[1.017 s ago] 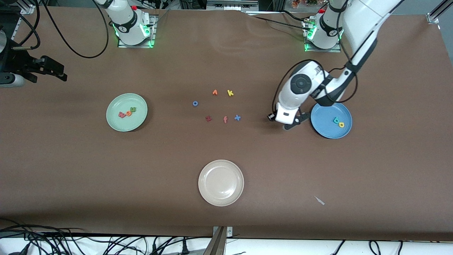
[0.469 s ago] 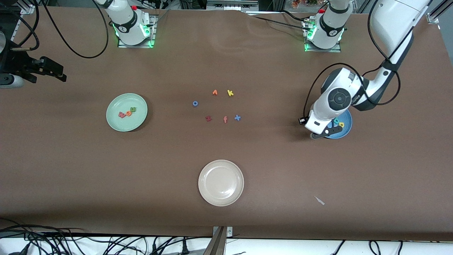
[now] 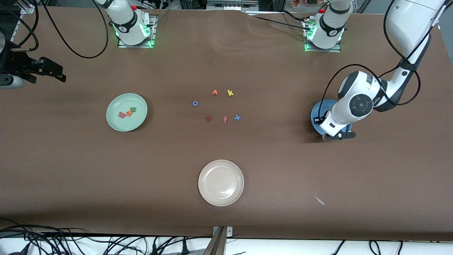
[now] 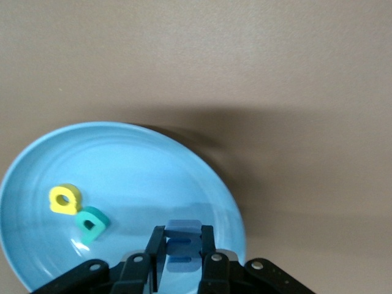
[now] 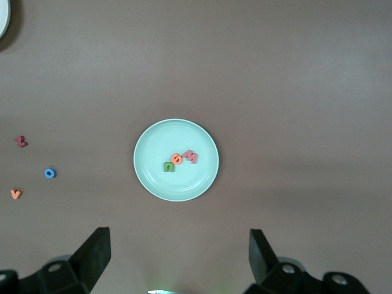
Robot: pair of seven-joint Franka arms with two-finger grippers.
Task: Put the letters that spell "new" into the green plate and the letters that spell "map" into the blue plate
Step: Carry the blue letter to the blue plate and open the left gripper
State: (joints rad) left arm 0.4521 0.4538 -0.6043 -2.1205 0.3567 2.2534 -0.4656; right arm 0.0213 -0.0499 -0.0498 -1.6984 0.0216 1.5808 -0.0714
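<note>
- You have a wide table [image 3: 269, 166] covered in matte brown material, bearing everything below.
- A round pale mint-green plate [image 3: 138, 119] sits toward the right arm's end.
- A round medium-blue plate [image 3: 316, 114] sits toward the left arm's end.
- A round cream-white plate [image 3: 221, 182] lies nearest the front camera, midway along the table.
- Your loose foam letters lie in the middle: a blue o [image 3: 195, 103], an orange letter [image 3: 214, 92] and a yellow k [image 3: 230, 93] farther back; a dark red z [image 3: 208, 118], an orange f [image 3: 225, 119] and a blue x [image 3: 237, 118] nearer.
- A small pale scrap [image 3: 319, 200] lies near the front edge.
</note>
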